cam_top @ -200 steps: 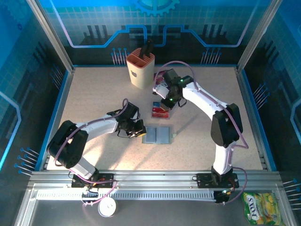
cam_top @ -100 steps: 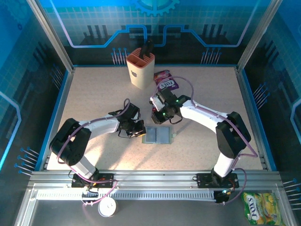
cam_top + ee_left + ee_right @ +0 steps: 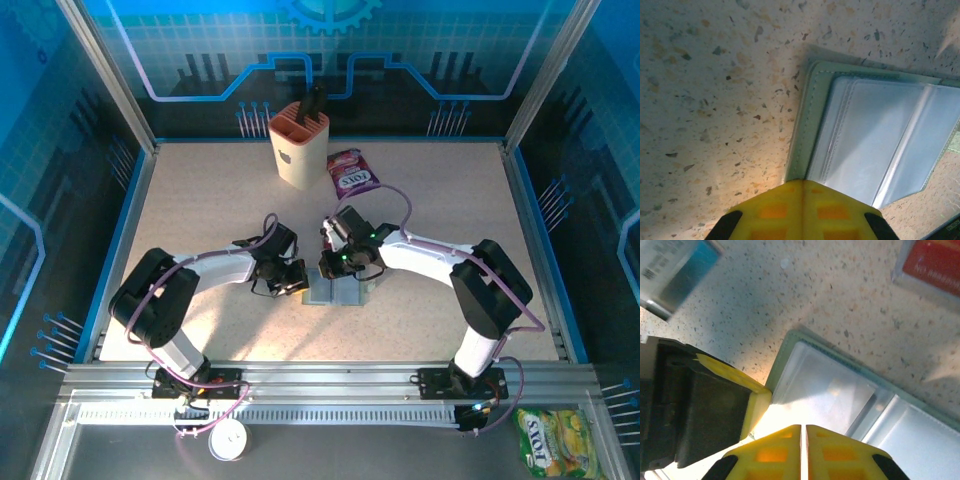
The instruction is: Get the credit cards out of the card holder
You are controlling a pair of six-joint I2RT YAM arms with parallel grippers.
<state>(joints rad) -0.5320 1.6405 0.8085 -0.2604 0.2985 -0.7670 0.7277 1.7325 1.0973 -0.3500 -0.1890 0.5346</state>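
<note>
Card holder (image 3: 345,292) lying open on the table (image 3: 200,200), left tool (image 3: 802,190) pressed shut at its left edge, right tool (image 3: 804,432) shut just above its sleeves, red credit card (image 3: 935,265) and blue credit card (image 3: 680,265) beside it, slotted cup (image 3: 298,145) and candy packet (image 3: 353,172) well beyond.

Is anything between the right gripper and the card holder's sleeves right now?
Nothing visible. The right gripper hangs shut over the card holder, its clear sleeve bare below. The left gripper, shut, rests at the holder's edge, off to the side.
</note>
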